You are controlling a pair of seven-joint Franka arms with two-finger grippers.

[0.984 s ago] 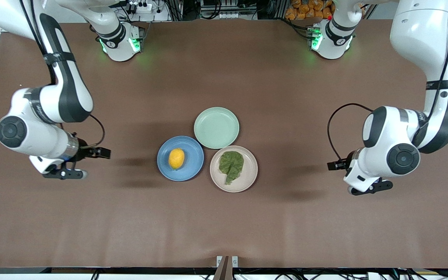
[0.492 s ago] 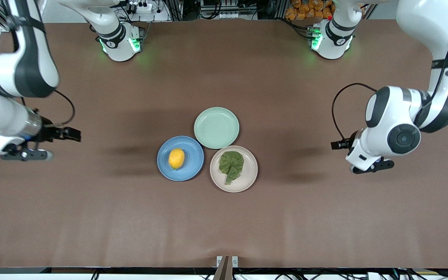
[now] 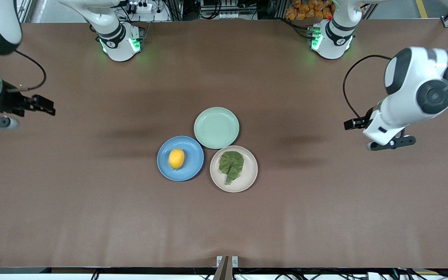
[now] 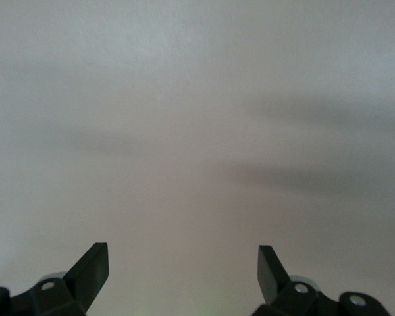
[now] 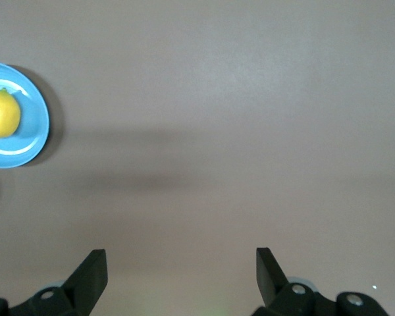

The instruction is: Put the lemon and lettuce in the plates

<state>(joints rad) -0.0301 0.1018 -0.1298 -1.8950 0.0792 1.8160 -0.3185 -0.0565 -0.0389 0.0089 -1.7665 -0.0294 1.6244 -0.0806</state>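
Lemon [image 3: 176,158] and lettuce [image 3: 231,165] sit plated, well clear of my wide-open, empty left gripper [image 4: 183,264] and right gripper [image 5: 181,268]; I'd park both high.

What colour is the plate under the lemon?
Blue. The plate holding the lemon shows best in the front view.

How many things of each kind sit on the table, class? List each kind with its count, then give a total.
Plates: 3, namely the blue plate, the beige-pink plate and the mint-green plate
Lemon: 1, on the blue plate
Lettuce: 1, on the beige-pink plate
Total: 5
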